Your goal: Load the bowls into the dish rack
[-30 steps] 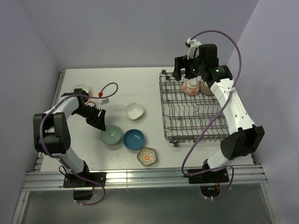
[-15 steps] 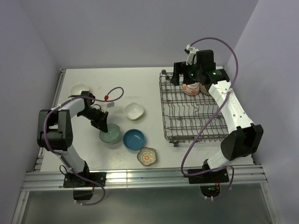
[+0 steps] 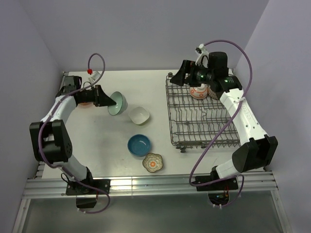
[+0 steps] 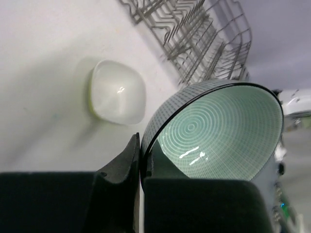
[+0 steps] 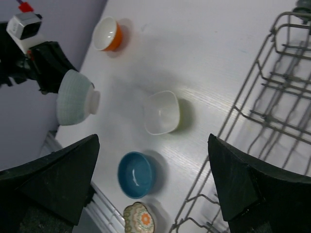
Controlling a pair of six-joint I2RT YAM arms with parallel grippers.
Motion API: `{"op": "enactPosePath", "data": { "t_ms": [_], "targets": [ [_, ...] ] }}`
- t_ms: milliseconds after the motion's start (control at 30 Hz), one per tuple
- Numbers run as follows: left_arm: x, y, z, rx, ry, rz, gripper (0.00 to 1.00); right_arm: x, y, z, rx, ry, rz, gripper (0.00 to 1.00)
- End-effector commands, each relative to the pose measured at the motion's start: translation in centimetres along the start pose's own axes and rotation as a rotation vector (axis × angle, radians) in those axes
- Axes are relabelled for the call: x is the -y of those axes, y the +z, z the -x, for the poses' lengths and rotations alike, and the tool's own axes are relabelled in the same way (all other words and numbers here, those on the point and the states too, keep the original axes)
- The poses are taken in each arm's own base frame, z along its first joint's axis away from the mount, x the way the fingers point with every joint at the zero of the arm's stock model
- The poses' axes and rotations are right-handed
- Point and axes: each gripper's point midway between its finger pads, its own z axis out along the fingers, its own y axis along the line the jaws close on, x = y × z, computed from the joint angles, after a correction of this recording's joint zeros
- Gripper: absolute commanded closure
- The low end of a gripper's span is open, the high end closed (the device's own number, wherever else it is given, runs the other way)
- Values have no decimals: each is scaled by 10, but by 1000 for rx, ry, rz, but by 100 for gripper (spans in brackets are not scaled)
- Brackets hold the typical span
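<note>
My left gripper (image 3: 110, 100) (image 4: 141, 148) is shut on the rim of the pale teal bowl (image 3: 117, 103) (image 4: 218, 128), which hangs tipped on its side above the table, left of the white squarish bowl (image 3: 139, 115) (image 4: 118, 92). The deep blue bowl (image 3: 139, 145) (image 5: 136, 174) and the floral bowl (image 3: 152, 162) (image 5: 139, 218) sit near the front. The dish rack (image 3: 179, 127) (image 5: 272, 97) holds an orange-white patterned bowl (image 3: 198, 91) and a grey patterned one (image 3: 214, 93) at its far end. Over the rack's far left corner hovers my right gripper (image 3: 186, 78) (image 5: 153, 179), open and empty.
A small bowl, orange outside and white inside (image 5: 107, 34), stands at the far left of the table behind my left arm. A cable (image 3: 92, 63) loops above that arm. Metal rails (image 3: 146, 187) run along the table's near edge.
The left gripper shut on the teal bowl's rim, lifted it off the table and carried it back and up, tipping it sideways. The right gripper shifted slightly over the rack.
</note>
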Motion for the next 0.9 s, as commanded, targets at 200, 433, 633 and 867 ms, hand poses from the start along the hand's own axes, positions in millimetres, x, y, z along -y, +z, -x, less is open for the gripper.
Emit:
{"op": "enactPosePath", "data": {
  "t_ms": [200, 433, 633, 867],
  "targets": [
    [102, 15, 89, 337, 15, -128, 100, -72, -7, 12, 42, 128, 320, 1],
    [133, 48, 89, 340, -33, -239, 100, -124, 13, -20, -65, 131, 471, 1],
    [137, 56, 81, 332, -73, -279, 100, -149, 17, -25, -84, 111, 523, 1],
    [139, 59, 74, 326, -91, -289, 100, -159, 27, -33, -111, 109, 528, 0]
  ]
}}
